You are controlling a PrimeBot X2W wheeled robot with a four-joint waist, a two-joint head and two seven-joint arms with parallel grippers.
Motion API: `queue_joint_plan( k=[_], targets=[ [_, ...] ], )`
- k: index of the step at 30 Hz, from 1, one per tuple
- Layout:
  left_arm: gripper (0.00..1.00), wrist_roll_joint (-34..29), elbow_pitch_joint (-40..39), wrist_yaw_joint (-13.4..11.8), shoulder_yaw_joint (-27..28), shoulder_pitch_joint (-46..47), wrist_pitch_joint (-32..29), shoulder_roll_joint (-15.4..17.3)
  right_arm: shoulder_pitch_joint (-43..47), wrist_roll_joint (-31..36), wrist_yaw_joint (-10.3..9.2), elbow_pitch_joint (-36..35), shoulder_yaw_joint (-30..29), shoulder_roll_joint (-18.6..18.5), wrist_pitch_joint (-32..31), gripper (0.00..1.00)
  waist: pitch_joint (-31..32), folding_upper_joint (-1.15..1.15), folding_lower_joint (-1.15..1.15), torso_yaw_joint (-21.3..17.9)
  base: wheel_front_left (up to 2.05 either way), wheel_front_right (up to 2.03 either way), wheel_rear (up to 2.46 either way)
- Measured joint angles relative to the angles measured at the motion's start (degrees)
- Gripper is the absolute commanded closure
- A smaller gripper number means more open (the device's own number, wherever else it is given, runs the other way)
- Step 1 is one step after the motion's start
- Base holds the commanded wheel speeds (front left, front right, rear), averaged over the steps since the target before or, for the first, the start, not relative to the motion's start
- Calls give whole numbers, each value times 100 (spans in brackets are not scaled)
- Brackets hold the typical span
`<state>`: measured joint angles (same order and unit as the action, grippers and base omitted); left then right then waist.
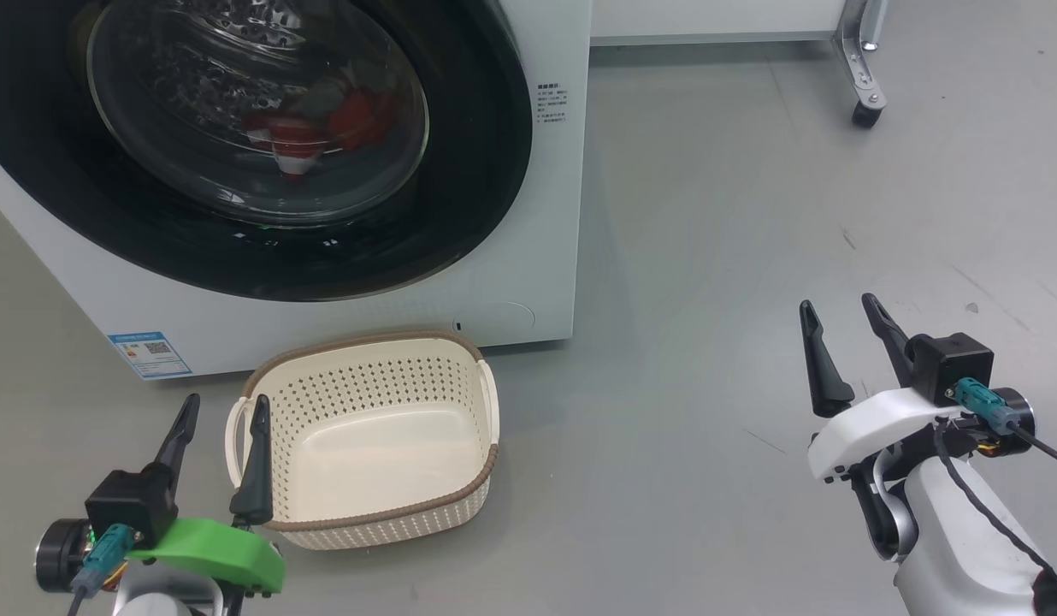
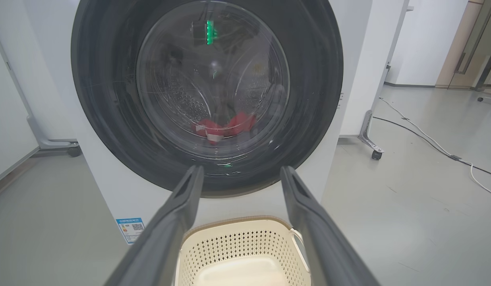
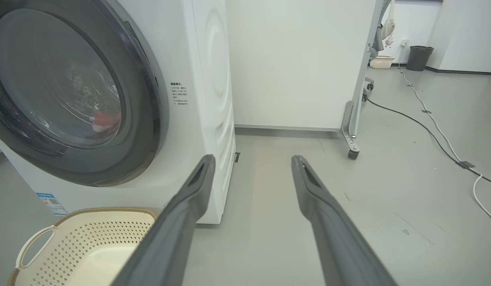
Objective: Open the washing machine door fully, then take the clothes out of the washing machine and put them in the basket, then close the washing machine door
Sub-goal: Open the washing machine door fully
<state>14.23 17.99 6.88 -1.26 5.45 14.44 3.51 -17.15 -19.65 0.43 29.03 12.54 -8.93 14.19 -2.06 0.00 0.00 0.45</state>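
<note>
Step now: You are at the very first step, I think. The washing machine door [image 1: 460, 171] looks shut flat against the washing machine [image 1: 537, 282], so nothing can come out yet.
Door: In the head view it sits at 11 o'clock. It is big and round, with a shiny black rim and a clear glass bowl.
Clothes: The red clothes [image 1: 357, 115] lie low in the drum, behind the glass. In the left wrist view they are at about 6 o'clock of the window.
Basket: The basket [image 1: 366, 342] stands on the floor [image 1: 708, 257] just in front of the machine, at 7 o'clock in the head view. It has nothing in it.
Left jaws: They are spread wide, holding nothing and touching nothing. Their two dark fingers [image 1: 256, 462] are near the basket's 9 o'clock edge and point at the door.
Right jaws: These are spread wide too, with nothing between them. They sit at 4 o'clock in the head view, over the floor and well apart from the machine.
Next move: You will likely need to bring one set of jaws to the door's edge, catch it, and swing the door all the way open. I cannot tell where the handle is, so look for it first.
Watch out: The basket is close under the door, so check that the door will not bump it.
</note>
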Motion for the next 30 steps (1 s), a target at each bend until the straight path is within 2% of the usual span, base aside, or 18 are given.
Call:
queue_joint_plan(
  k=[12, 18, 23, 30],
  targets=[
    [0, -122, -179, 4, 15, 11, 0, -44, -45, -46, 11, -158, -283, 125, 0, 0, -147, 0, 0, 63, 0, 0, 0],
    [0, -123, -257, 4, 13, 18, 0, -65, -220, -310, 107, -372, -610, 286, 1, 0, -307, 0, 0, 106, 0, 0, 0],
    [0, -123, -285, 5, -47, 23, 0, -77, -367, -679, 221, -490, -900, 385, 1, 0, -464, 0, 0, 144, 0, 0, 0],
    [0, -122, -405, 7, -264, 197, 0, -93, -545, -1782, 450, -533, -1504, 554, 2, 0, -749, 0, 0, 234, 0, 0, 0]
  ],
)
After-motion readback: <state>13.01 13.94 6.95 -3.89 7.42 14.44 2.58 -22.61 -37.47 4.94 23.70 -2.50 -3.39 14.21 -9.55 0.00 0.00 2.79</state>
